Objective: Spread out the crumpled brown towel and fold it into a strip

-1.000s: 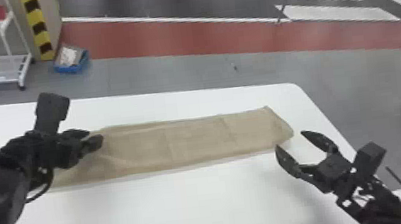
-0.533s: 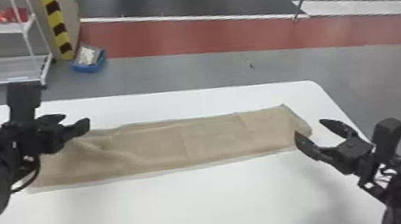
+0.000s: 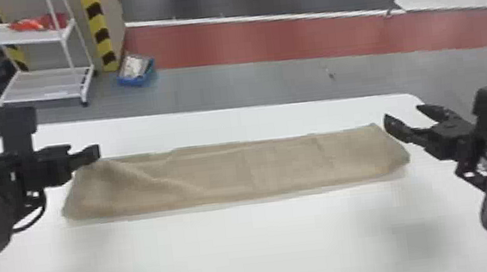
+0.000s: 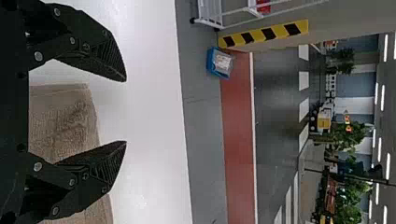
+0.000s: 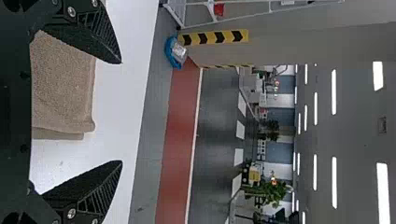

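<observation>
Left gripper [image 3: 95, 153] and right gripper [image 3: 402, 113], both released, at opposite ends of one brown towel [image 3: 276, 166].
Two ribbed, tapering fingers each; the nubbly towel lies, a creased strip, on one smooth white table [image 3: 268, 252]; beyond, one blue box [image 3: 130, 81], one white rack [image 3: 40, 86].

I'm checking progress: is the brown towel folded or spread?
Folded: the brown towel lies as a long, narrow strip on the table, with slanting creases near its left end.
</observation>
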